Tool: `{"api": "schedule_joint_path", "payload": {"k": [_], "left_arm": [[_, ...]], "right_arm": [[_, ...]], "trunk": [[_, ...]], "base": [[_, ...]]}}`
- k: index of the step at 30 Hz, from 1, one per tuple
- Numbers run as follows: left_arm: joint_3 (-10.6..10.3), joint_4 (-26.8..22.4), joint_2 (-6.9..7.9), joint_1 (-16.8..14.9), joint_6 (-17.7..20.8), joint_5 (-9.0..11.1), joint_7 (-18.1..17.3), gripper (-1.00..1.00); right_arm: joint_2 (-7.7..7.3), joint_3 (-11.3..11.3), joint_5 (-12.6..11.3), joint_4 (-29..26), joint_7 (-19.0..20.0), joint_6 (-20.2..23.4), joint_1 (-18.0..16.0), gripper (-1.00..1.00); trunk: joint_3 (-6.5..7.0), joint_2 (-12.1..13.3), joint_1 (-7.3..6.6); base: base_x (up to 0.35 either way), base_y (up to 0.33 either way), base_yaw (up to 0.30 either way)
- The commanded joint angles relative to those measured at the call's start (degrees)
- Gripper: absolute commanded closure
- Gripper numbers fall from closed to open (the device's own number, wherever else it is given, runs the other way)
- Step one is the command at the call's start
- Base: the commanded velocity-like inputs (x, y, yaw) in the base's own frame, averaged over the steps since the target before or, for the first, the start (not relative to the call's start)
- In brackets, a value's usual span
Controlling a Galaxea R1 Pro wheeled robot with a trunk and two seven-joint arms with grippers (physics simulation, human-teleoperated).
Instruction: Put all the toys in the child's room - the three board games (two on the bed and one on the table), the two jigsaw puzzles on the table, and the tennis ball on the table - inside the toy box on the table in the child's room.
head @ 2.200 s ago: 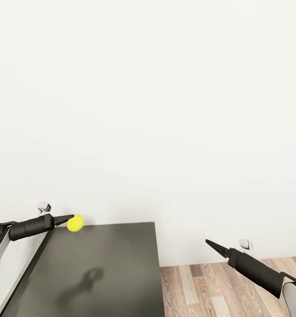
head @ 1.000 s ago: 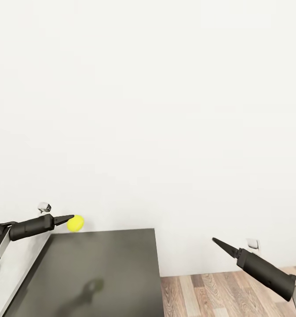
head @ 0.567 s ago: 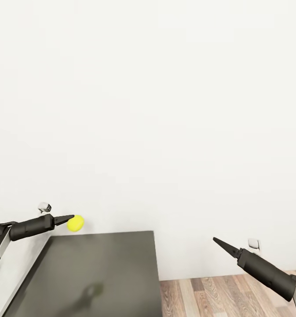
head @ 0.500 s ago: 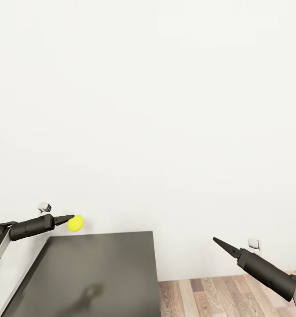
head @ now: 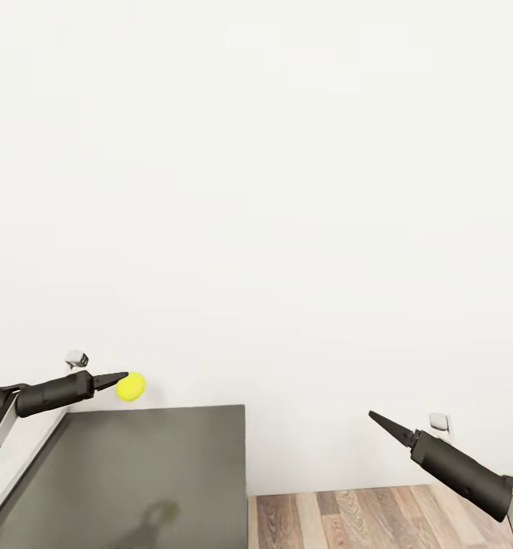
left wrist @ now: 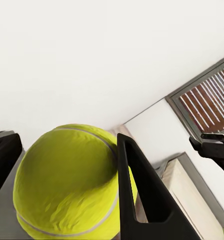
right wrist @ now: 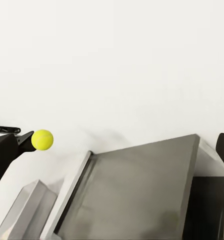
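Note:
My left gripper (head: 123, 378) is shut on the yellow-green tennis ball (head: 131, 386) and holds it in the air above the far left corner of the dark grey shelf unit (head: 157, 465). In the left wrist view the tennis ball (left wrist: 67, 185) sits between the two black fingers (left wrist: 141, 200). From the right wrist view the tennis ball (right wrist: 42, 139) is small, at the tip of my left gripper. My right gripper (head: 373, 416) hangs open and empty over the wood floor. A pale grey sloping shape (right wrist: 24, 210) stands beside the shelf; I cannot tell whether it is the toy box.
A plain white wall (head: 256, 191) stands close behind the shelf. The light-grey desk top (head: 24, 450) adjoins the shelf on its left. Wood-plank floor (head: 363, 518) lies to the right. The left wrist view catches a dark-framed window (left wrist: 211, 95) and a beige bed (left wrist: 189, 197).
The whole picture has shifted, so the shelf's right edge now lies further left and lower. My right arm moved a little to the right. The left gripper still holds the ball the same way.

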Motion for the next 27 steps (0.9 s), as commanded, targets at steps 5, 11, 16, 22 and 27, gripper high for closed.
{"api": "schedule_joint_path", "payload": {"k": [5, 11, 16, 22, 27], "left_arm": [[0.04, 0.0, 0.01, -0.06, 0.57, -0.09, -0.25, 1.0], [0.04, -0.03, 0.02, -0.06, 0.57, -0.09, -0.25, 1.0], [0.04, -0.07, 0.05, -0.06, 0.57, -0.09, -0.25, 1.0], [0.04, -0.09, 0.14, -0.06, 0.57, -0.09, -0.25, 1.0], [0.04, -0.08, 0.17, -0.06, 0.57, -0.09, -0.25, 1.0]], "right_arm": [[0.01, 0.07, -0.01, 0.01, 0.03, 0.26, -0.04, -1.0], [0.05, 0.41, 0.27, 0.01, -0.18, 0.09, -0.04, -1.0], [0.09, 0.63, 0.59, 0.0, -0.32, 0.13, -0.06, -1.0], [0.1, 0.71, 0.8, 0.0, -0.52, 0.43, -0.04, -1.0], [0.1, 0.71, 0.86, 0.07, -0.63, 0.64, -0.04, -1.0]], "trunk": [[0.31, -0.13, 0.04], [0.79, -0.13, 0.04], [1.15, -0.13, 0.04], [1.53, -0.13, 0.04], [1.61, -0.13, 0.04]], "base": [[0.0, -0.082, 0.142], [-0.045, -0.01, 0.19], [-0.133, -0.001, 0.208], [-0.214, 0.038, 0.21], [-0.113, 0.046, 0.062]]}}
